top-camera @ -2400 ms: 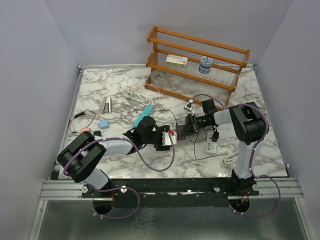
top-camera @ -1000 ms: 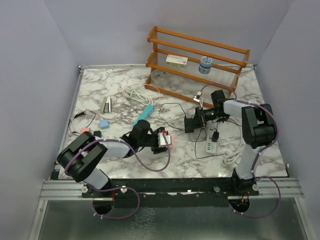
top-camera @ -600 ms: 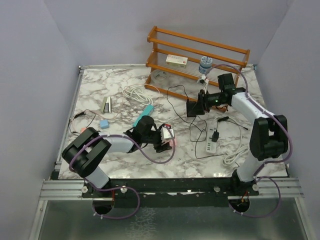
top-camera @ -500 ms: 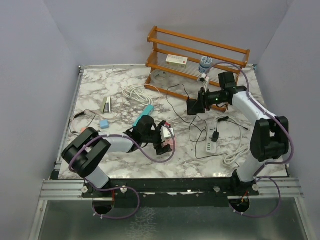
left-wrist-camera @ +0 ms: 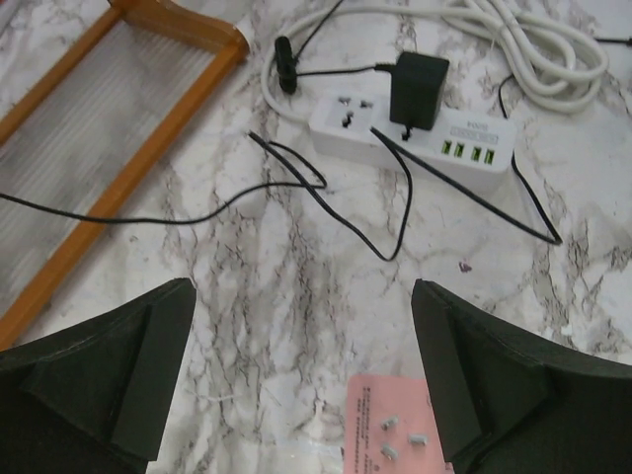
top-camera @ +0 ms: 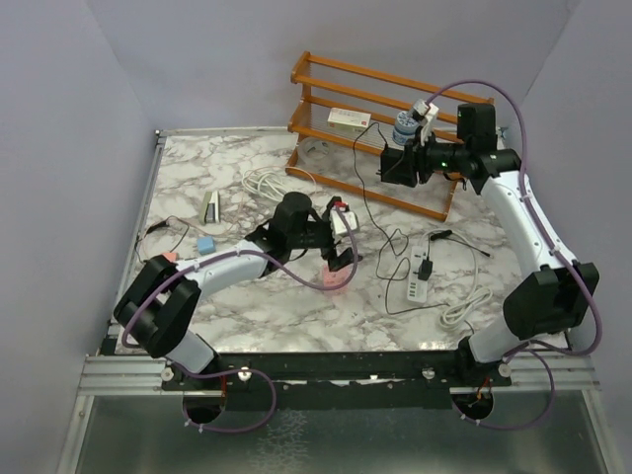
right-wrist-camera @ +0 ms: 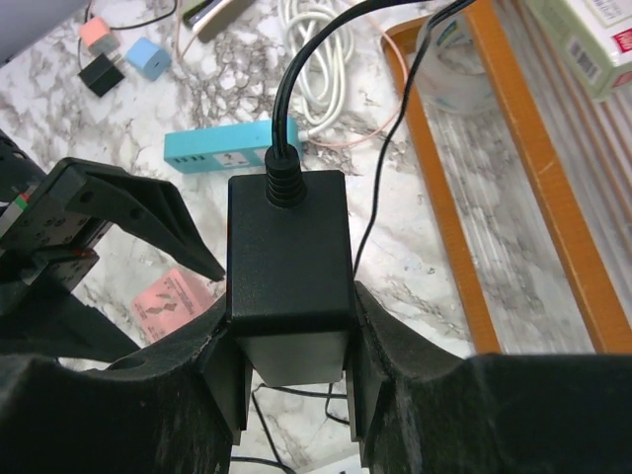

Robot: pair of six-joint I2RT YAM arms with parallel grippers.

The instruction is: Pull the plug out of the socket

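Observation:
My right gripper is raised in front of the wooden rack and is shut on the black plug, whose black cord trails down to the table. The plug is free of the socket. The pink socket lies flat on the marble, its pins facing up in the left wrist view; it also shows in the right wrist view. My left gripper hovers just above it, open and empty, with the fingers wide apart.
The wooden rack at the back holds a box and a blue-capped jar. A white power strip with a black adapter and loose cords lies right of centre. A teal power strip, a white cable coil and small chargers lie on the left.
My right gripper pulled the black plug out of the pink socket and carried it up and back toward the rack. My left gripper let go of the socket and opened above it.

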